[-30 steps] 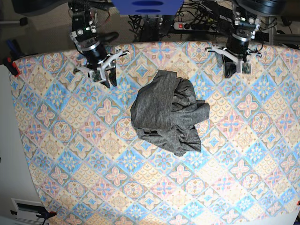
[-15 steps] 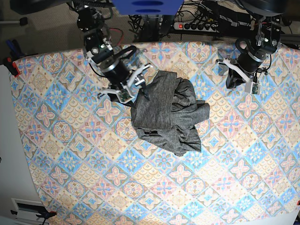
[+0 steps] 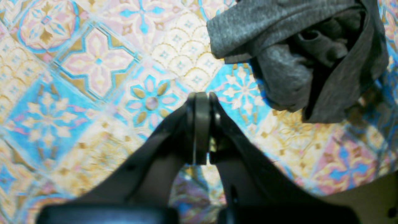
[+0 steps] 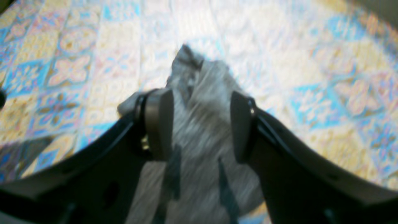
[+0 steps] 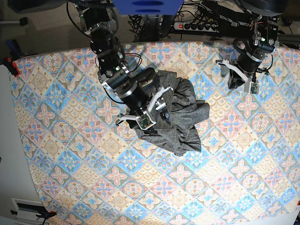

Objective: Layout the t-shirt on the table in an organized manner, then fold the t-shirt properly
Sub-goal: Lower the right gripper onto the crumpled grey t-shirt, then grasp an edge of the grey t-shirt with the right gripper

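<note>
Beyond the far edge of the tabletop, behind my tool, I see a dull brown-grey floor (image 5: 42, 28). A tangle of black cables (image 5: 197, 14) lies there beside a power strip (image 5: 197, 26) (one red switch shows on it). A red clamp (image 5: 12, 66) grips the edge off to one side. A pale white surface (image 5: 11, 154) borders that same side. The light is even and bright.

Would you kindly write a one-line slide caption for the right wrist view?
Open right claw poised over the crumpled grey t-shirt on the patterned table.
</note>
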Motion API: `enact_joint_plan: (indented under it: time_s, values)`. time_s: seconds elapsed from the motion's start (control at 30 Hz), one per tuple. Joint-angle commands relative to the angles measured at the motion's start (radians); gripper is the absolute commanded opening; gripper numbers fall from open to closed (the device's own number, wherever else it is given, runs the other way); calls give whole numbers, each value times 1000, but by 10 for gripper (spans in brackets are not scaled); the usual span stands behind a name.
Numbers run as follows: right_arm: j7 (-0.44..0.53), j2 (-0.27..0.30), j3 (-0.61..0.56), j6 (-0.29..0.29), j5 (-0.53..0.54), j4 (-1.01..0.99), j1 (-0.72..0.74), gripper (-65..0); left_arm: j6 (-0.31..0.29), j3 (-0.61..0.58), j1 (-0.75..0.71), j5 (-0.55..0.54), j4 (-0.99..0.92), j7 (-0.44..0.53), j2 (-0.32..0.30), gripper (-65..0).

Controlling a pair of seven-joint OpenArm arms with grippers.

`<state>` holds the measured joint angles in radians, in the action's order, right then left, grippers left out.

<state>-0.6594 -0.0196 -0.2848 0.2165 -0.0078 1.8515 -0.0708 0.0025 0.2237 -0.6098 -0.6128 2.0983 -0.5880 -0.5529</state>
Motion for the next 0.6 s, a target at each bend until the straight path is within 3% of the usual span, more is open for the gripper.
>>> enact_joint_plan:
  time_s: [0.0,0.23,0.37,0.57]
  values:
    - [8,-7,-18,14,9,-11,2,-367,-3,9,-2,0,14,18,-11,-650]
    - [23,-7,-41,14,9,-143,2,-369,-3,9,-2,1,3,18,-6,-650]
    - [145,-7,-41,14,9,-220,2,-369,-3,9,0,1,1,18,-6,-650]
    - [215,0,-40,14,9,-335,-4,-371,-3,7,3,1,1,18,-6,-650]
